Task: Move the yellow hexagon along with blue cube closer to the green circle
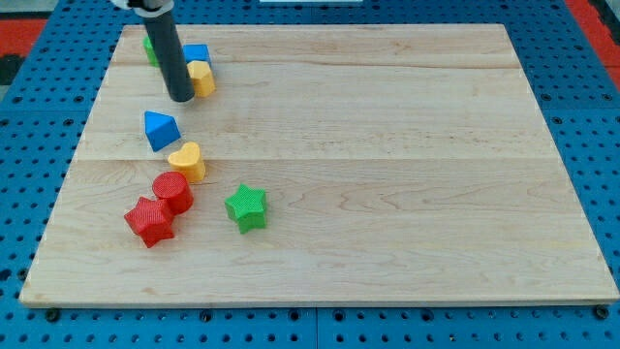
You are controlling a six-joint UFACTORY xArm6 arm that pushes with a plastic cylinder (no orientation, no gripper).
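The yellow hexagon [201,78] sits near the view's top left, touching the blue cube [197,54] just above it. The green circle [150,48] is at the far top left, mostly hidden behind my rod. My tip [180,98] rests on the board just left of the yellow hexagon, at its lower left side, and right of the green circle.
A blue triangular block [160,129] and a yellow heart [186,161] lie below my tip. A red cylinder [172,191], a red star [149,221] and a green star [246,206] sit lower left. The wooden board [387,145] ends at the blue pegboard.
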